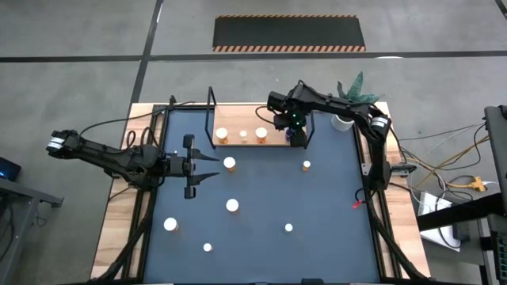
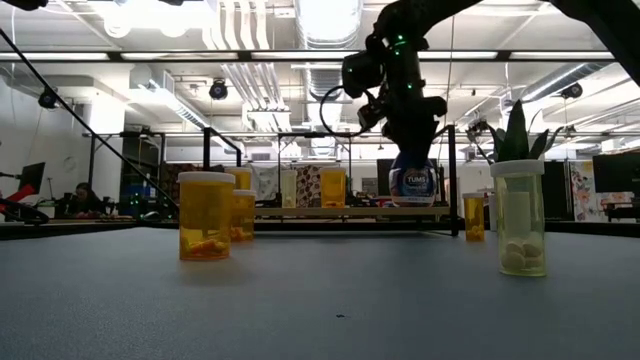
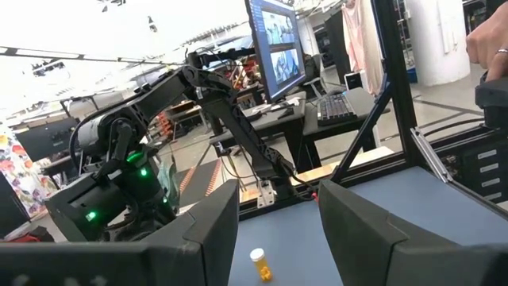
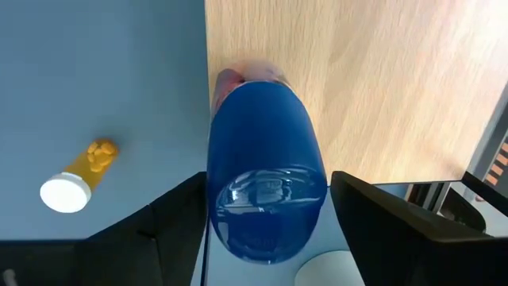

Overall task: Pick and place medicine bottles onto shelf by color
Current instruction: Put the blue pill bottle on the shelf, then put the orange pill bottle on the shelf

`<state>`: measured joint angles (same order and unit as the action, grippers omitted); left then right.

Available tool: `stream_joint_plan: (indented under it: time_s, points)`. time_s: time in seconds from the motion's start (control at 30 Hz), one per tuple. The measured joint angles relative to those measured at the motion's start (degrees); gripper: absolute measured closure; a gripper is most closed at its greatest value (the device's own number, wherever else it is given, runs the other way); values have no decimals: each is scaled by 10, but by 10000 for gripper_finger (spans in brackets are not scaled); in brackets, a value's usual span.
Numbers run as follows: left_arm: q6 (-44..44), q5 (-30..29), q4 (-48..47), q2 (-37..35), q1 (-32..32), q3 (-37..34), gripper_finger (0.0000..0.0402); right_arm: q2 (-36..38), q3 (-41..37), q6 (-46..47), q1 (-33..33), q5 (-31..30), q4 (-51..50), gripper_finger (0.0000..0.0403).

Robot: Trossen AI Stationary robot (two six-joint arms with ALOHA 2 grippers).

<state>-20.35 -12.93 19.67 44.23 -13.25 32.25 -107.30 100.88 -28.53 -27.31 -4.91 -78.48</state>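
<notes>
The right gripper (image 4: 266, 218) hangs over the right end of the shelf (image 1: 247, 142), its fingers (image 4: 178, 226) open to either side of the blue bottle (image 4: 266, 191), which stands on the wood and looks just set down or about to be freed. Two orange bottles (image 1: 242, 134) and a clear one already stand in a row on the shelf to its left, so roughly four are placed and six more (image 1: 232, 205) are scattered on the counter (image 1: 333, 190). The left gripper (image 1: 204, 166) waits high over the counter's left side, fingers (image 3: 198, 230) apart and empty, near one bottle (image 1: 229, 163).
</notes>
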Motion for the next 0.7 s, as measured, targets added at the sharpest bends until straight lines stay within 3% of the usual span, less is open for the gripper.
stream_joint_plan:
  time_s: [0.37, 0.57, 0.7]
  points:
    - [-1, 0, 1, 0, 0, 0, 244, 32, 0, 39, 24, 3, -1, 153]
    - [-1, 0, 5, 0, 0, 0, 244, 70, 13, 107, 56, 8, -3, 157]
    - [-1, 0, 7, 0, 0, 0, 244, 123, -16, 160, 99, 24, 58, 169]
